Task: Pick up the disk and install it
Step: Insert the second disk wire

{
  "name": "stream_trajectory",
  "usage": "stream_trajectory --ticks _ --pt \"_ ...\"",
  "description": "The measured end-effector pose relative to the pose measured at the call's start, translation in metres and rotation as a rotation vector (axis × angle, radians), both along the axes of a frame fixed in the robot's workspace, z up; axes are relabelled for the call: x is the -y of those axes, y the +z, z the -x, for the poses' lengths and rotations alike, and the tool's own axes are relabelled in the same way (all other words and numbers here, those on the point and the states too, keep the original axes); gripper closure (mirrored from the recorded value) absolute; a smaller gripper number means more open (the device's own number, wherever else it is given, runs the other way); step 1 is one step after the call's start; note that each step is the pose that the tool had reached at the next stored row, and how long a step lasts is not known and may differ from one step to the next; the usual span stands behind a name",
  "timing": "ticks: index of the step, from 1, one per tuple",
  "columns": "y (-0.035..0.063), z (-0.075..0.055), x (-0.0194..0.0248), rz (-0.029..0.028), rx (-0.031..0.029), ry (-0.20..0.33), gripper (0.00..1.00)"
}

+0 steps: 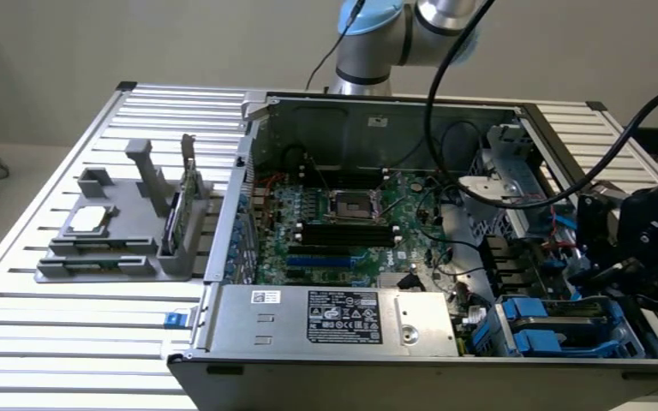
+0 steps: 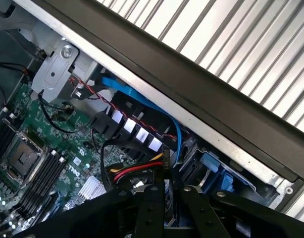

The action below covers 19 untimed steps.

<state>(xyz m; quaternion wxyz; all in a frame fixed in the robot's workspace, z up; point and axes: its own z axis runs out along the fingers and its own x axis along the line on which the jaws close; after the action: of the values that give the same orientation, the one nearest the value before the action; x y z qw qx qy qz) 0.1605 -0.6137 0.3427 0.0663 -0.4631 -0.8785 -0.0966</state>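
We see the gripper [image 1: 626, 257] at the case's [image 1: 306, 377] four o'clock corner, fingers pinched narrowly on the black connector end of the cable with red and yellow wires

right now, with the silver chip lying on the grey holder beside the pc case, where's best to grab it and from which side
Take the silver chip by two opposite edges, coming straight down. It lies flat on a raised step of the grey holder, open above, while the holder's uprights at the exterior view's right would likely block a sideways approach.
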Motion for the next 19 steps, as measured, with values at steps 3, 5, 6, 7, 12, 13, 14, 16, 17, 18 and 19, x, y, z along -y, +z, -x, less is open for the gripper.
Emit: stream_trajectory --ticks 3,5,6,7,12,13,14,16,17,18,19 --pt "-0.0002 0.0 0.0031 0.0236 -0.0023 0.0 0.84" --pt "-0.0011 0.001 0.0082 0.0267 -0.0023 0.0 0.84" --pt "-0.0013 0.001 0.0104 0.0269 -0.0023 0.0 0.84" --pt "-0.0014 0.002 0.0111 0.0272 -0.0023 -0.001 0.84" --pt "0.0015 0.003 0.012 0.0252 -0.0037 -0.013 0.84" --pt "0.0023 0.003 0.0121 0.0242 -0.0038 -0.017 0.84" --pt "0.0028 0.003 0.0122 0.0233 -0.004 -0.02 0.84" --pt "0.0035 0.003 0.0124 0.0228 -0.0045 -0.028 0.84" --pt "0.0033 0.004 0.0124 0.0224 -0.0046 -0.032 0.84" --pt "0.0034 0.004 0.0124 0.0225 -0.0046 -0.034 0.84" --pt "0.0034 0.004 0.0124 0.0226 -0.0046 -0.034 0.84"
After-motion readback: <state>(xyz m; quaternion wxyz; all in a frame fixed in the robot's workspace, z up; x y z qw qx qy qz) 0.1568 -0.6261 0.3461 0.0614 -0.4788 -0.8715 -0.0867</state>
